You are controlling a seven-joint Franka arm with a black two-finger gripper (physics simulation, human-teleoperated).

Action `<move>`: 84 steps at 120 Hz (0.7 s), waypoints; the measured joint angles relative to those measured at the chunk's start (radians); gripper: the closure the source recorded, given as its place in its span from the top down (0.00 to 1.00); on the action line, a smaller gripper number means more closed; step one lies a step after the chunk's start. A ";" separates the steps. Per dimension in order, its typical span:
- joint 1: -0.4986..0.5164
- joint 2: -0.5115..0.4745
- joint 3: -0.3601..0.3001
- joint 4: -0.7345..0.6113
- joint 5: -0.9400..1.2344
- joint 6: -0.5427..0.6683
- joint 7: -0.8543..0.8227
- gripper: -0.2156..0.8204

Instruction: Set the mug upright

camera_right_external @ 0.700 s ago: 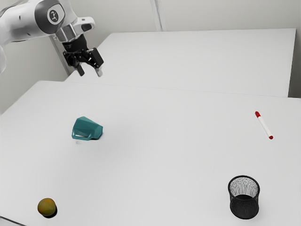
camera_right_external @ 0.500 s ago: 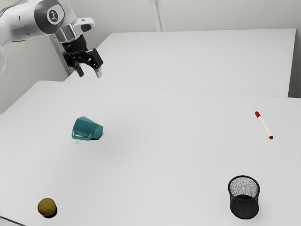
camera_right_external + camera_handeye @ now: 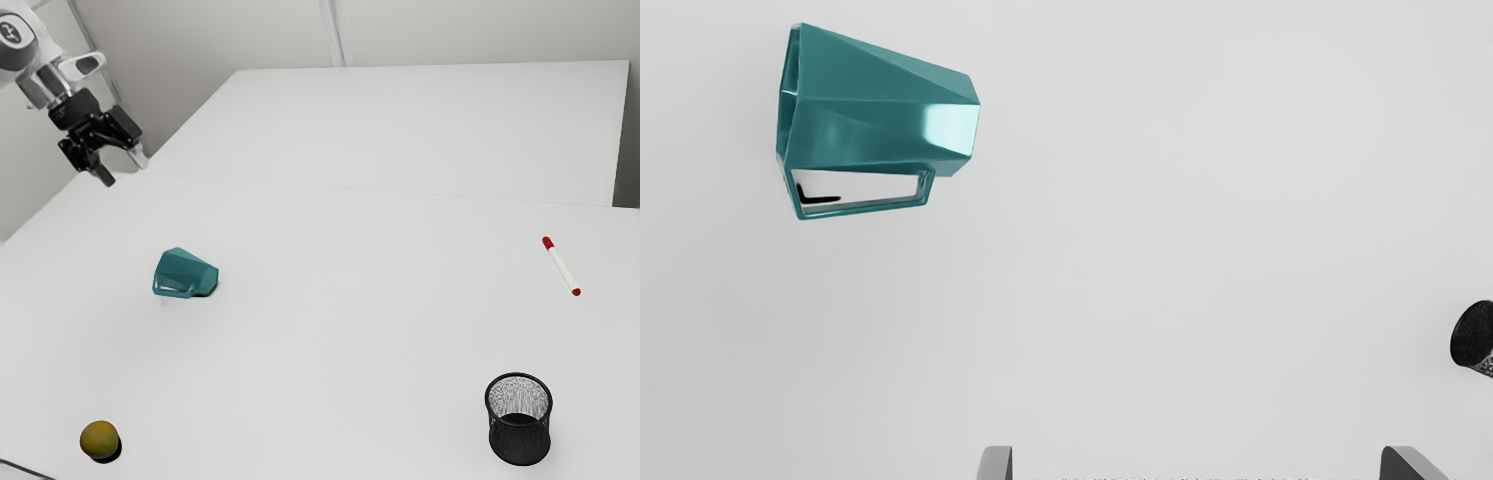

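arm point(image 3: 18, 48) at exterior view's upper left | tool point(image 3: 124, 170) aloft, pointing down | fingers point(image 3: 996, 464) wide apart

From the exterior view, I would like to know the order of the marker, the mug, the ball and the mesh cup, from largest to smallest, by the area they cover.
1. Mesh cup
2. Mug
3. Ball
4. Marker, long but very thin

2 views look down, sharing the mug point(image 3: 873, 130).
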 joint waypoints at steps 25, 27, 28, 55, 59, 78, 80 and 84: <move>0.166 0.139 0.006 0.021 -0.142 -0.036 0.130 0.79; 0.181 0.150 0.006 0.025 -0.150 -0.038 0.141 0.79; 0.188 0.156 0.006 0.027 -0.153 -0.039 0.147 0.79; 0.294 0.345 0.005 0.094 -0.275 -0.060 0.298 0.79; 0.296 0.370 0.003 0.099 -0.295 -0.056 0.317 0.79; 0.300 0.427 -0.008 0.096 -0.359 -0.011 0.393 0.79; 0.300 0.434 -0.008 0.095 -0.364 -0.007 0.400 0.79; 0.300 0.450 -0.009 0.092 -0.376 0.002 0.413 0.79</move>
